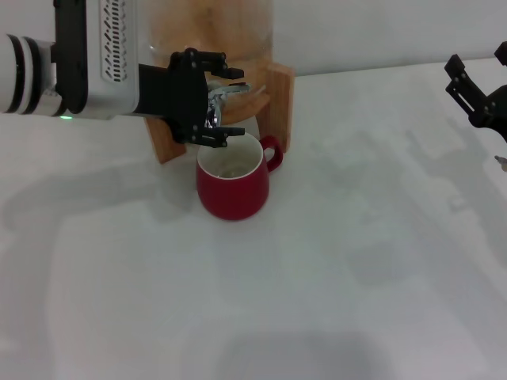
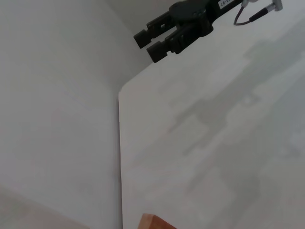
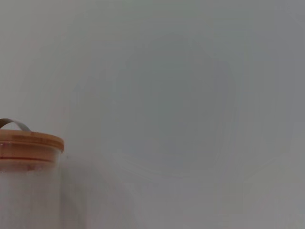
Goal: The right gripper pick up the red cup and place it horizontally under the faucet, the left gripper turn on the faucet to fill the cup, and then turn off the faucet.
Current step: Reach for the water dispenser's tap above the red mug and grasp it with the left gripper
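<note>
The red cup [image 1: 233, 186] stands upright on the white table, its handle turned toward the wooden frame, directly below the faucet [image 1: 226, 93]. My left gripper [image 1: 226, 101] reaches in from the left and is open, with its upper fingers [image 1: 214, 62] above the chrome lever and its lower ones just over the cup's rim. Far off at the right edge, my right gripper [image 1: 479, 63] hovers above the table, open and holding nothing. The left wrist view also shows the right gripper [image 2: 151, 42].
The drink dispenser has a clear glass jar [image 1: 210, 32] in a wooden frame [image 1: 279, 99] against the back wall. A corner of that wood [image 2: 152, 222] shows in the left wrist view. The wooden lid [image 3: 28, 143] shows in the right wrist view.
</note>
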Robot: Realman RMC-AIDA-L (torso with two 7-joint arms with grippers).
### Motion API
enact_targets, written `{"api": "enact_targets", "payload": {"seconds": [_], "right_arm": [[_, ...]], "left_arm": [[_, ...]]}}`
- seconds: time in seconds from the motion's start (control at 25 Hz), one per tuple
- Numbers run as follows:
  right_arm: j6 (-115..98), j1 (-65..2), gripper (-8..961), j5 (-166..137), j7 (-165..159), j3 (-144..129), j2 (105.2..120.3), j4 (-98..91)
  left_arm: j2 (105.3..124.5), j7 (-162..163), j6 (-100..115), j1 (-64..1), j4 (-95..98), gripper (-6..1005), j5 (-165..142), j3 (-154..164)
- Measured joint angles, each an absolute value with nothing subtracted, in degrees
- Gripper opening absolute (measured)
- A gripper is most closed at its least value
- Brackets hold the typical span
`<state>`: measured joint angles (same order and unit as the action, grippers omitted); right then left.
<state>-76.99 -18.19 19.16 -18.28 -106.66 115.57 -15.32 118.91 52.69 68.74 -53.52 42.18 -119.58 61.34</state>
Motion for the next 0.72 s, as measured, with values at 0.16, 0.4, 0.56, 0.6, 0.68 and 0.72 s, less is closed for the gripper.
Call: {"api": "enact_targets", "payload": {"seconds": [0.16,0.4,0.56,0.6,0.68,0.72], "right_arm": [[-76.99,-18.2,817,19.17,-18.28,-106.69,115.57,-15.46],[-76.99,-18.19,817,19.16,-18.28,-106.78,115.58,-15.55],[-76.99,-18.19,817,19.16,-18.28,-106.78,115.57,-15.55],[-76.99,-18.19,817,19.16,-18.28,-106.78,115.58,-15.51],[-76.99,-18.19,817,19.16,-18.28,-106.79,115.58,-15.46],[-76.99,-18.19,816,19.16,-18.28,-106.79,115.58,-15.46]], "left_arm": [[118.82,52.26,68.74,-53.86,41.75,770,-119.68,61.32],[118.8,51.06,68.09,-54.15,40.43,770,-119.6,61.24],[118.89,50.55,67.8,-54.2,39.71,769,-119.63,61.31],[118.89,50.55,67.79,-54.21,39.71,769,-119.56,61.32],[118.9,50.54,67.82,-54.22,39.74,769,-119.52,61.33],[118.91,50.54,67.9,-54.22,39.82,769,-119.52,61.34]]}}
